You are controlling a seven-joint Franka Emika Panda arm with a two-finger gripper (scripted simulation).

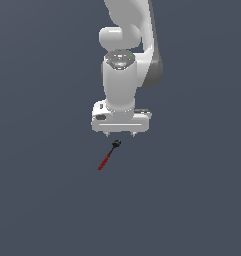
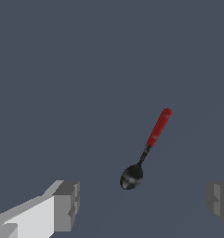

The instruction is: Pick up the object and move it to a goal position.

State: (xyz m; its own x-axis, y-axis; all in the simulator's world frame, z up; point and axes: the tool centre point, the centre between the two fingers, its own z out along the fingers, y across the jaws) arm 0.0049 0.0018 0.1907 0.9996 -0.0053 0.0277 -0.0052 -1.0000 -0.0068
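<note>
I am hanging my pincer (image 1: 121, 134) over a plain grey surface (image 1: 42, 200), fingers pointing down and spread wide apart, gripping nothing. No edge or corner of the surface is showing in either view, so I cannot place anything against them.

The spoon (image 1: 108, 155) is lying flat on the surface. It is a small thing with a red handle and a round black bowl joined by a thin dark neck. In the exterior view the bowl is sitting just below my fingertips and the handle is slanting away toward that view's lower left. In the wrist view the spoon (image 2: 146, 151) is lying in the open gap between my two grey pads (image 2: 67, 204), with the bowl nearest the line between them and the handle reaching away from it. It is touching neither finger.

I am judging it to be very light and stiff. The bowl looks rounded and glossy, so it would probably slip. The straight red handle is the better place to close on, across its width near the neck. How high I am hovering above it is hard to tell. My fingers are not yet over the handle, I think.
</note>
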